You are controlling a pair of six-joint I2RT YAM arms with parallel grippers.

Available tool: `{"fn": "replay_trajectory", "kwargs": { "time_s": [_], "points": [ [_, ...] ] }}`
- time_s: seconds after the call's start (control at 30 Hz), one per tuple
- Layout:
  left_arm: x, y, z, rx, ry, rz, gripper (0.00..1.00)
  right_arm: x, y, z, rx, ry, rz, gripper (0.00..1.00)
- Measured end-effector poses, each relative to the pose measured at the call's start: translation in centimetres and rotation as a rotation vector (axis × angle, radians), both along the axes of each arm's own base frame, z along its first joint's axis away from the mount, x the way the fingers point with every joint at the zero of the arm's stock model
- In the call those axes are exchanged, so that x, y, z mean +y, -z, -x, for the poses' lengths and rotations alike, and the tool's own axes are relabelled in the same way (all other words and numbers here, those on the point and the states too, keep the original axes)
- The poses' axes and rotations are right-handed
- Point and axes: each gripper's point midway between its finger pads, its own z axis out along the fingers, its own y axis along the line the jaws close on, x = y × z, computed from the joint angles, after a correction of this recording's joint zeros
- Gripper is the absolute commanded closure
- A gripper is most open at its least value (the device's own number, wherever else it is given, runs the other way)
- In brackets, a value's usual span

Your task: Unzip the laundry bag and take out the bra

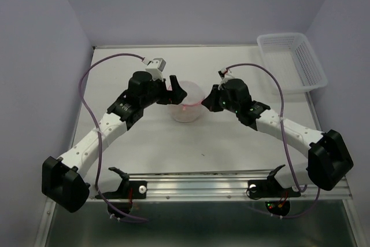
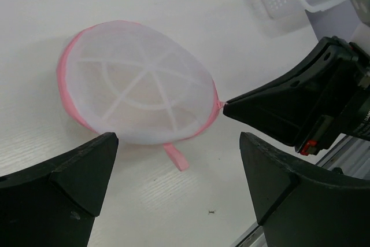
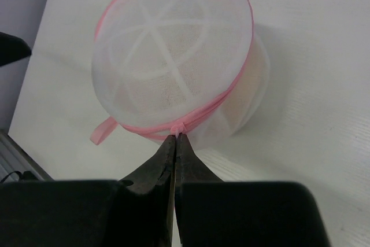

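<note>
Black jaws of the right gripper [image 3: 175,137] fill the bottom of its wrist view, pressed together on the pink zipper pull [image 3: 180,126] at the near rim of the laundry bag [image 3: 173,56]. Peach fabric of the bra [image 3: 245,96] shows through the mesh low on the bag's right side; the overhead view is too coarse to show it. From overhead the bag sits mid-worktop [image 1: 231,143], between the two arms. The left gripper [image 2: 178,142] has its jaws spread wide, the bag just beyond them; both wrist cameras catch the loose pink tab [image 2: 175,157]. A white lattice basket [image 1: 292,62] sits far right.
</note>
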Motion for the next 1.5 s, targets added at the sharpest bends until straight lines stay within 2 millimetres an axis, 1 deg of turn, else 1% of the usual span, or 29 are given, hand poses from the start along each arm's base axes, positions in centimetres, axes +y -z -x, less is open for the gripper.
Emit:
{"fn": "replay_trajectory", "kwargs": {
  "time_s": [0.07, 0.13, 0.2, 0.27, 0.33, 0.43, 0.57, 0.67, 0.7, 0.8, 0.93, 1.03, 1.17, 1.27, 1.3, 1.4, 1.5],
  "points": [
    [-0.6, 0.2, 0.5, 0.017, 0.014, 0.010, 0.01, 0.4, -1.0, 0.0, -0.010, -0.004, -0.025, 0.99],
    [-1.4, 0.5, 1.0, 0.046, 0.026, 0.024, 0.01, 0.8, -1.4, 0.1, -0.012, -0.016, -0.036, 0.99],
    [-1.9, 1.0, 1.3, 0.082, 0.024, 0.045, 0.01, 1.4, -1.4, 0.7, -0.006, -0.041, -0.042, 0.99],
    [-2.3, 2.0, 1.6, 0.122, 0.018, 0.064, 0.01, 2.2, -1.3, 1.2, -0.004, -0.067, -0.045, 0.99],
    [-2.5, 3.0, 1.9, 0.168, 0.010, 0.084, 0.01, 3.0, -0.9, 1.8, 0.003, -0.094, -0.044, 0.99],
    [-3.0, 4.4, 2.7, 0.202, 0.021, 0.077, 0.01, 3.6, -0.1, 2.2, 0.023, -0.108, -0.037, 0.99],
    [-4.3, 4.7, 4.4, 0.129, 0.130, 0.008, 0.01, 3.8, 0.7, 2.3, 0.053, -0.101, -0.034, 0.99],
    [-4.1, 4.5, 5.8, 0.032, 0.182, -0.054, 0.01, 3.8, 0.7, 2.2, 0.060, -0.091, -0.041, 0.99],
    [-3.7, 4.4, 5.9, -0.012, 0.189, -0.079, 0.01, 3.8, 0.6, 2.2, 0.064, -0.087, -0.044, 0.99],
    [-3.0, 4.2, 5.7, -0.100, 0.198, -0.118, 0.01, 3.7, 0.5, 2.1, 0.073, -0.075, -0.040, 0.99],
    [-2.5, 5.3, 5.4, -0.164, 0.226, -0.182, 0.01, 3.8, -0.3, 1.8, 0.076, -0.062, -0.035, 0.99],
    [-2.4, 6.0, 5.4, -0.220, 0.268, -0.228, 0.01, 3.9, -0.9, 1.6, 0.078, -0.062, -0.036, 0.99],
    [-2.9, 5.8, 5.1, -0.288, 0.310, -0.251, 0.02, 4.2, -1.1, 1.5, 0.085, -0.067, -0.033, 0.99],
    [-3.3, 6.0, 4.6, -0.313, 0.328, -0.276, 0.15, 4.3, -0.9, 1.6, 0.096, -0.076, -0.031, 0.99],
    [-3.4, 6.3, 4.2, -0.314, 0.330, -0.295, 0.17, 4.3, -0.8, 1.7, 0.102, -0.078, -0.028, 0.99],
    [-3.8, 7.4, 3.3, -0.302, 0.337, -0.338, 0.17, 4.3, -0.7, 1.8, 0.108, -0.080, -0.025, 0.99],
    [-3.8, 8.2, 3.1, -0.294, 0.349, -0.364, 0.17, 4.3, -0.8, 1.8, 0.108, -0.080, -0.024, 0.99]
  ]
}}
